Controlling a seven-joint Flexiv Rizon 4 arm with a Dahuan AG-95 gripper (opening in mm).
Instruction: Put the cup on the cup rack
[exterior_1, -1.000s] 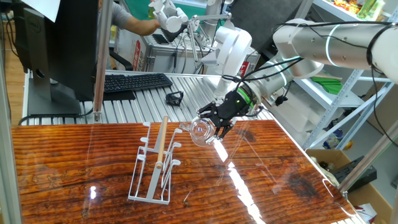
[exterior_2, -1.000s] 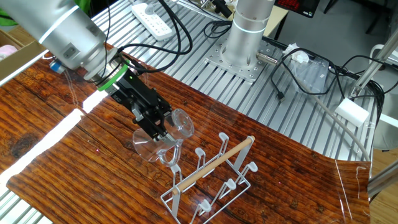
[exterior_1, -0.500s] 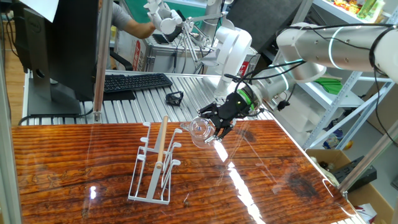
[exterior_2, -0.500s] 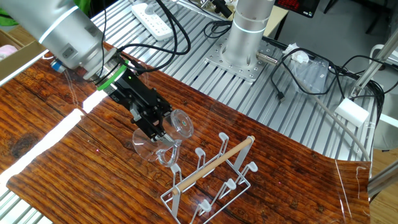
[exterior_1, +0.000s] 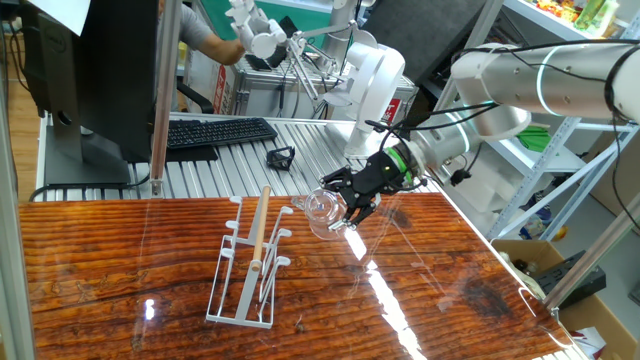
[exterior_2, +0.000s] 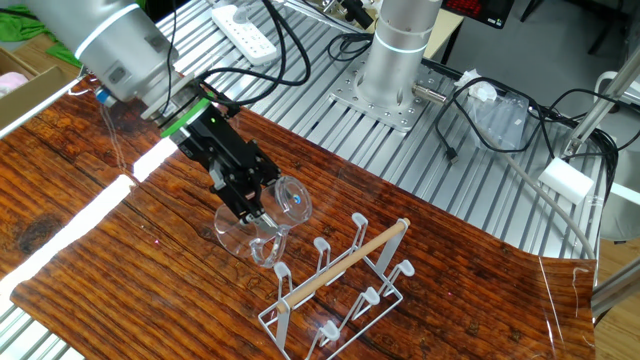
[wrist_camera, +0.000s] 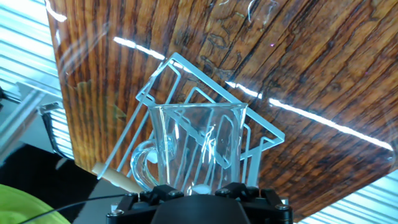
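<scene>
My gripper (exterior_1: 345, 208) is shut on the cup (exterior_1: 320, 207), a clear glass with a handle, and holds it tilted on its side above the table. The cup also shows in the other fixed view (exterior_2: 281, 206) under the gripper (exterior_2: 252, 205). In the hand view the cup (wrist_camera: 198, 144) fills the centre between the black fingers (wrist_camera: 244, 193). The cup rack (exterior_1: 252, 265), white wire with a wooden rod, stands on the table just left of the cup; the cup's handle points toward its upper right peg. The rack also shows in the other fixed view (exterior_2: 337, 285) and behind the glass in the hand view (wrist_camera: 186, 81).
The brown wooden table (exterior_1: 120, 270) carries the rack. Behind it lies a ribbed metal surface with a black keyboard (exterior_1: 220, 131) and a small black clip (exterior_1: 281, 157). A monitor (exterior_1: 95, 70) stands at the back left. Shelving (exterior_1: 560, 150) is at the right.
The arm and held cup have shifted slightly, turning a little and staying close to the rack's upper peg. The grip on the cup is unchanged.
</scene>
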